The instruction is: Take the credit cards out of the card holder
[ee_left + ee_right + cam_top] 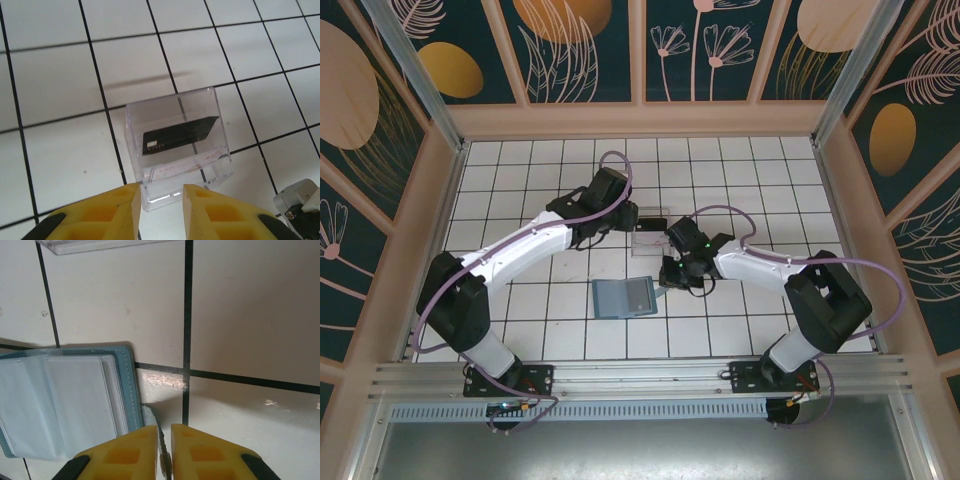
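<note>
Clearly, the opened card holder [65, 405] is found just left of the right gripper [164, 432], which is pinched shut on its thin strap tab [151, 416].

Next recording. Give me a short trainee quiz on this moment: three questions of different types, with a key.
1. True or false: the card holder lies open.
2. Where is the dark card? A) inside the clear tray B) in the card holder C) between the fingers of the left hand
3. Short answer: what is the right hand pinching?

Key: 1 true. 2 A. 3 what looks like the thin tab at the card holder's edge.
</note>
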